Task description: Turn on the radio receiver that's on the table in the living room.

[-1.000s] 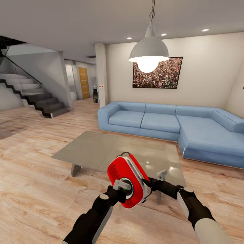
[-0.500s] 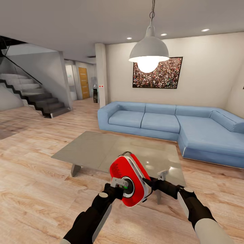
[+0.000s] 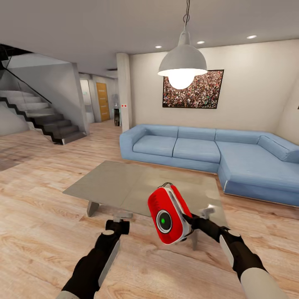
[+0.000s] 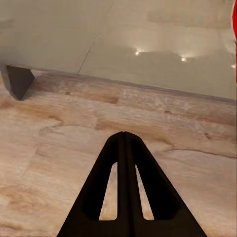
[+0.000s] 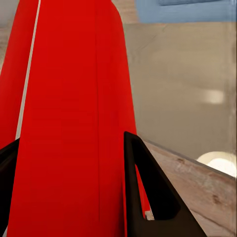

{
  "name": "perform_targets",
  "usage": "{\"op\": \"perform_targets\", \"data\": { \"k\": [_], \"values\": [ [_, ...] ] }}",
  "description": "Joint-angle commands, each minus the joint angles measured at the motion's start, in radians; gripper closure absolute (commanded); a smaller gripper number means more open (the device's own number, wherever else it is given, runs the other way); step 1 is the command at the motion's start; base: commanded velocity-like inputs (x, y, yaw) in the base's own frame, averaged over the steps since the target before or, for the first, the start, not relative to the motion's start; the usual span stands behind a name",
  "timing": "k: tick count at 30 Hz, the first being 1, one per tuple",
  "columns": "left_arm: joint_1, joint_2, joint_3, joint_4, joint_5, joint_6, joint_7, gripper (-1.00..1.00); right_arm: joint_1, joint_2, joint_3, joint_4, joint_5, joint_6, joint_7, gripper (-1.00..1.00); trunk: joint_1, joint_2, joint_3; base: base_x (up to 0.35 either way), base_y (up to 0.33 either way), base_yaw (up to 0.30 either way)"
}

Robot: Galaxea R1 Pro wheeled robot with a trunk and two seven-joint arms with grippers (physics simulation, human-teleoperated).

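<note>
The red radio receiver [image 3: 168, 214] with white trim hangs tilted in the air above the near edge of the grey table [image 3: 120, 182]. Its round front dial faces me and has a green centre. My right gripper [image 3: 187, 219] is shut on the radio's side. In the right wrist view the red radio body [image 5: 69, 98] fills the gap between the black fingers [image 5: 148, 192]. My left gripper [image 3: 118, 221] sits left of the radio and apart from it, over the floor. Its fingers [image 4: 123, 163] are pressed together with nothing between them.
A blue L-shaped sofa [image 3: 207, 149] stands behind the table. A grey pendant lamp [image 3: 182, 62] hangs above it, before the crowd picture [image 3: 193, 89]. Stairs [image 3: 41, 116] rise at the far left. Wood plank floor [image 3: 41, 216] surrounds the table, whose leg [image 4: 17, 79] shows.
My left gripper has drawn back from the radio's dial, to the left. The radio has shifted slightly right in my right gripper, with its dial uncovered.
</note>
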Motion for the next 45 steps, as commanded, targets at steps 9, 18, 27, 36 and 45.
{"op": "perform_targets", "data": {
  "k": [9,18,27,36,45],
  "values": [
    [0.000,0.015,0.262,0.001,0.001,-0.001,0.041,1.00,0.000,-0.001,0.000,-0.003,-0.002,-0.002,-0.109,1.00,0.000,0.000,0.000,0.000,0.000,0.000],
    [0.000,0.013,0.285,0.004,0.001,-0.001,0.040,1.00,0.000,-0.001,0.000,-0.003,-0.001,-0.025,-0.202,1.00,0.000,0.000,0.000,0.000,0.000,0.000],
    [0.000,0.012,0.285,0.006,0.003,0.000,0.040,1.00,0.000,-0.001,0.000,-0.004,-0.001,-0.030,-0.204,1.00,0.000,0.000,0.000,0.000,0.000,0.000],
    [0.000,0.008,0.286,0.004,0.008,-0.001,0.040,1.00,0.000,-0.001,0.002,-0.008,0.001,-0.027,-0.288,1.00,0.000,0.000,0.000,0.000,0.000,0.000],
    [0.000,0.003,0.286,0.008,0.013,0.000,0.030,1.00,0.000,0.008,0.169,-0.017,0.002,-0.027,-0.774,1.00,0.000,0.000,0.000,0.000,0.000,0.000]
  ]
}}
